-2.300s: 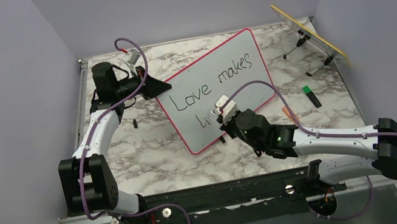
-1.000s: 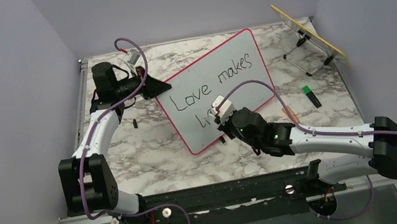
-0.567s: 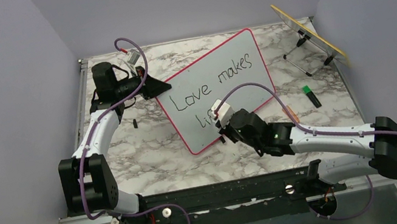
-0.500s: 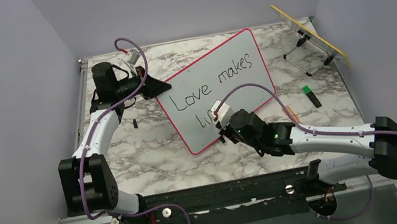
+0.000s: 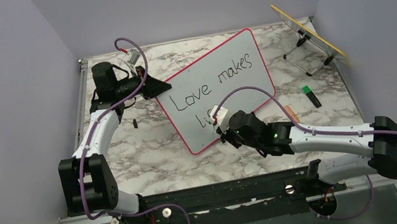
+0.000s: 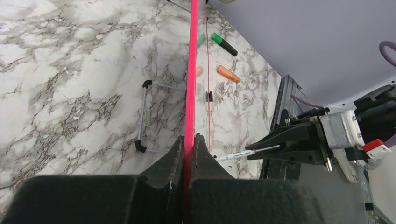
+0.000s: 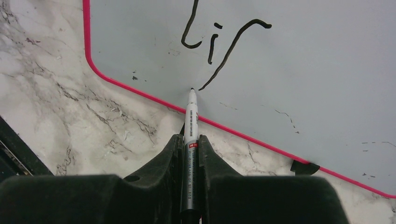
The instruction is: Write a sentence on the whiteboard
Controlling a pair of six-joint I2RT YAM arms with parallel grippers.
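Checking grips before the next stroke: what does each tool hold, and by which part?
Left tool clamps the whiteboard by its pink-red side edge. Right tool pinches the marker by its barrel, tip forward.

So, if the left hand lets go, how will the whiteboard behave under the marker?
The whiteboard looks thin edge-on, so probably light and slightly flexible. On the smooth marble table it would likely slide once the left hand, clamped on its frame, released. The marker works near one corner, so it may turn.
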